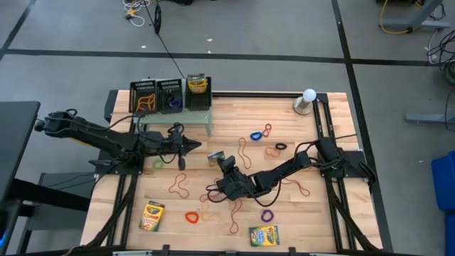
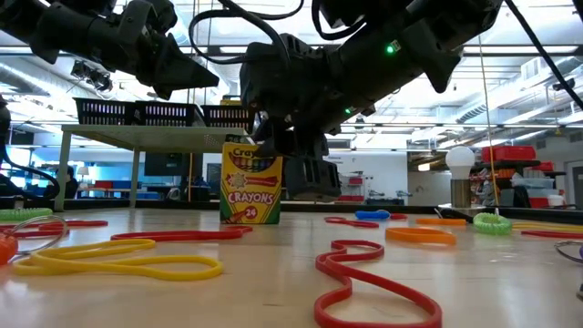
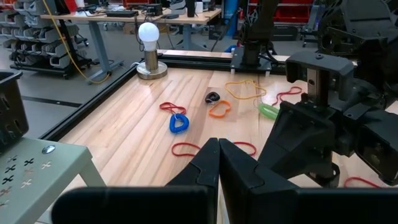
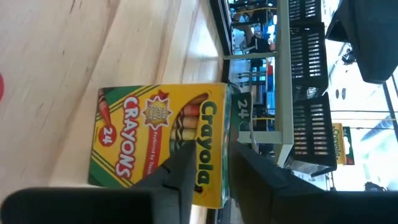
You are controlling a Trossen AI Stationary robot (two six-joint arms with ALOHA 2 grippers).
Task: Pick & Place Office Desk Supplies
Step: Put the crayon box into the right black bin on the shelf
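A yellow-and-green crayon box (image 1: 215, 156) (image 2: 250, 187) (image 4: 161, 143) stands upright on its bottom end near the middle of the wooden table. My right gripper (image 1: 226, 164) (image 4: 211, 158) is open at the box's top end, one finger in front of its printed face and one behind. My left gripper (image 1: 201, 148) (image 3: 217, 146) hovers shut and empty just left of the box. Two more crayon boxes (image 1: 152, 215) (image 1: 264, 235) lie flat near the front edge. Several rubber bands (image 1: 256, 135) (image 1: 192, 217) are scattered over the table. My right gripper has its fingers (image 4: 183, 168) on either side of the crayon box's top end (image 4: 214, 124), coming at it nearly level from the table's right. I cannot tell whether either finger touches the box. The box stands upright on the table.
Three black mesh trays (image 1: 170, 94) sit on a pale green perforated stand (image 1: 181, 117) at the far left; the right one holds a crayon box (image 1: 197, 85). A white globe on a grey base (image 1: 307, 99) stands at the far right corner. Black rails (image 1: 323, 135) border the table.
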